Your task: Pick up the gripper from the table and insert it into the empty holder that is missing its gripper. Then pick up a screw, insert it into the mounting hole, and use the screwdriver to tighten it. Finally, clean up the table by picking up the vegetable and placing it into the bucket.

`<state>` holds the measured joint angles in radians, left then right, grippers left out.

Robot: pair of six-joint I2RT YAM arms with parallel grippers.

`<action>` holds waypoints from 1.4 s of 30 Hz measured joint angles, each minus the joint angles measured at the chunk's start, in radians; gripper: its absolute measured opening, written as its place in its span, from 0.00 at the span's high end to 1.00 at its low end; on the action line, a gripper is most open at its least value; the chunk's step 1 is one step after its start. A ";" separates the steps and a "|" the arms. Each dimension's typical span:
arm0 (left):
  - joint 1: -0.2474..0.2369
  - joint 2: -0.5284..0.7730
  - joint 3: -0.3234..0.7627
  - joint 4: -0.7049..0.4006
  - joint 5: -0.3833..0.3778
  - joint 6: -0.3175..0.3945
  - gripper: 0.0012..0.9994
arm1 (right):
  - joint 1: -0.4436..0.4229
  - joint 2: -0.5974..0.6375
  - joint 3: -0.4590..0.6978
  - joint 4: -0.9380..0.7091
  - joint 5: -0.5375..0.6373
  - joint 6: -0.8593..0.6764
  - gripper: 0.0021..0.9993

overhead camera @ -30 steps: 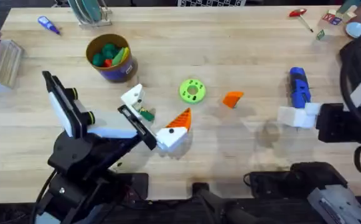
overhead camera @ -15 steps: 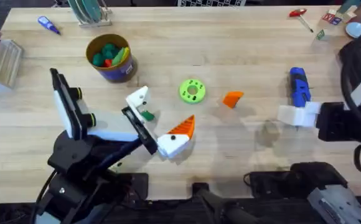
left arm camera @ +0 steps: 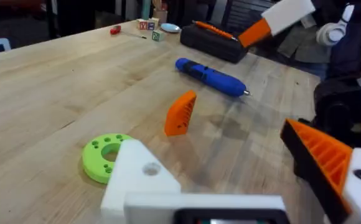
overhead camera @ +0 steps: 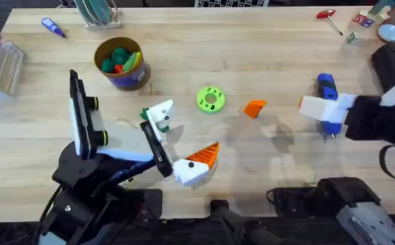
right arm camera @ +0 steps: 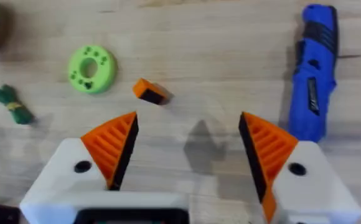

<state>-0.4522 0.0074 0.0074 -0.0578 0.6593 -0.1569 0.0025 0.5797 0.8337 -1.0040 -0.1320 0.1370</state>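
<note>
Orange gripper wedge (overhead camera: 255, 108) lies loose on the bench (overhead camera: 265, 47), between the green perforated disc (overhead camera: 210, 99) and the blue screwdriver (overhead camera: 327, 95), apart from both. Left gripper (overhead camera: 177, 139) sits near the bench's front, fingers spread: one white holder (overhead camera: 160, 111) bare of any tip, the other carrying an orange wedge. Toy vegetable (right arm camera: 11, 104) lies beside the bare holder. Right gripper (right arm camera: 187, 149) hovers by the screwdriver, fingers spread, empty. Blue-purple bucket (overhead camera: 120, 62) stands farther back, holding toy produce.
</note>
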 joint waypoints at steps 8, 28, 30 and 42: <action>0.000 0.000 0.000 0.000 0.003 0.000 0.01 | 0.038 0.070 0.007 0.052 -0.113 -0.059 0.02; 0.000 0.000 0.000 -0.001 0.003 0.000 0.01 | 0.337 0.674 0.131 0.130 0.095 -0.287 0.01; 0.000 0.000 0.000 -0.001 0.003 0.000 0.01 | 0.344 0.696 0.131 0.162 0.094 -0.305 0.01; 0.000 0.000 0.000 -0.001 0.004 0.000 0.01 | 0.346 0.769 0.132 0.193 0.077 -0.334 0.37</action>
<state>-0.4522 0.0074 0.0074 -0.0586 0.6631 -0.1566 0.3489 1.3483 0.9661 -0.8115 -0.0545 -0.1967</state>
